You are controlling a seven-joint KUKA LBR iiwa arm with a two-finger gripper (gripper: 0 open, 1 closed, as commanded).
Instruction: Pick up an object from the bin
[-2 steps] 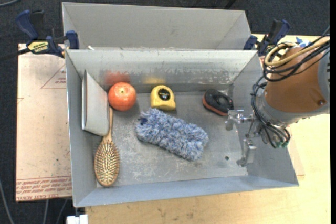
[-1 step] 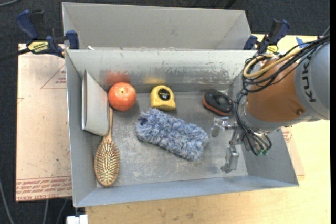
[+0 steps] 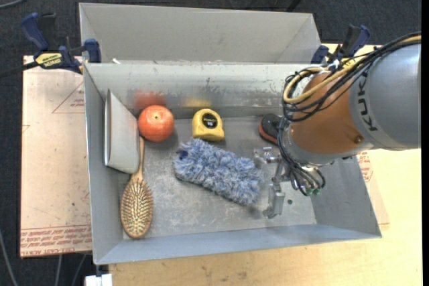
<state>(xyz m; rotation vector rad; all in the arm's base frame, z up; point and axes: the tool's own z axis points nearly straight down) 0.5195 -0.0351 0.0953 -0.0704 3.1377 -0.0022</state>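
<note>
Fingers (image 3: 273, 200), gap unclear, just beside right end of fuzzy blue mitt (image 3: 218, 171)

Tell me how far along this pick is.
Done: nothing lifted; the apple, yellow tape measure, wooden hairbrush and blue fluffy duster all lie on the bin floor. Under way: the gripper sits low by the duster's right end. Left: grasping and lifting.

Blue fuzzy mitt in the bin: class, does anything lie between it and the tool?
Nothing visible does. The tool stands beside the blue fuzzy mitt, at its end on the view's right; the apple and yellow tape measure lie further back.
</note>
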